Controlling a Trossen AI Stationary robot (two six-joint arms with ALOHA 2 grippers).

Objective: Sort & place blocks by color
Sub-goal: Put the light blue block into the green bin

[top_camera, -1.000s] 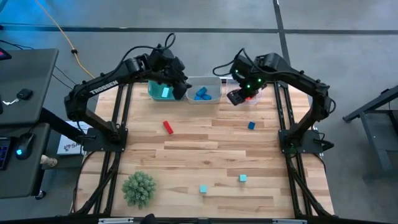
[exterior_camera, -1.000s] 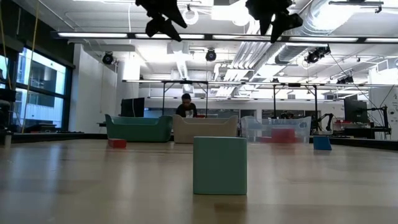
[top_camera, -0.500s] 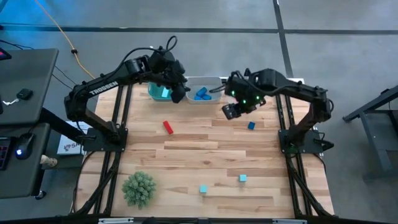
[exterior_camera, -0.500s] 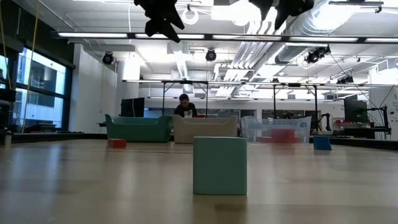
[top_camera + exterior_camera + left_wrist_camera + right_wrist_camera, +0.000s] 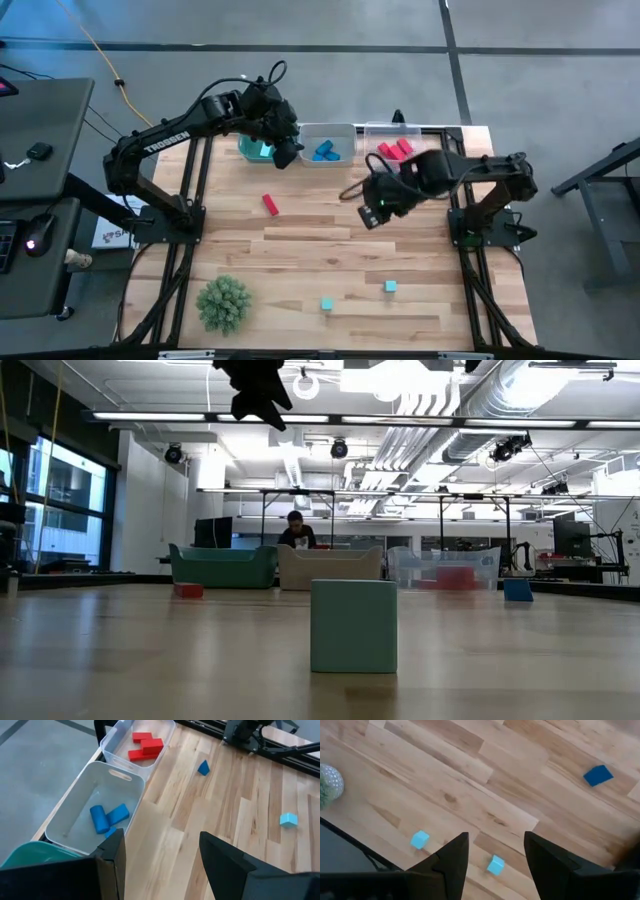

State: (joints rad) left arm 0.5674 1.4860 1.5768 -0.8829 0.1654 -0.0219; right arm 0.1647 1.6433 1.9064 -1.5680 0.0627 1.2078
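Observation:
Both grippers hang open and empty above the table. My left gripper (image 5: pixel 283 152) is over the near edge of the teal bin (image 5: pixel 256 148), my right gripper (image 5: pixel 372 213) over the bare wood right of centre. On the table lie a red block (image 5: pixel 270 204), a blue block (image 5: pixel 598 775) and two light teal blocks (image 5: pixel 326 304) (image 5: pixel 390 287). Blue blocks (image 5: pixel 107 817) lie in the white middle bin (image 5: pixel 325 134). Red blocks (image 5: pixel 145 746) lie in the clear bin (image 5: pixel 392 130).
The three bins stand in a row at the table's far edge. A green spiky plant ball (image 5: pixel 223 303) sits at the near left. In the low view, one teal block (image 5: pixel 353 625) stands close in front. A person sits in the room behind the table.
My right gripper has swung from above the clear bin with the red blocks toward the table's near edge and middle, rolling as it went, and stayed open. My left gripper has kept its place over the teal bin. No block has moved.

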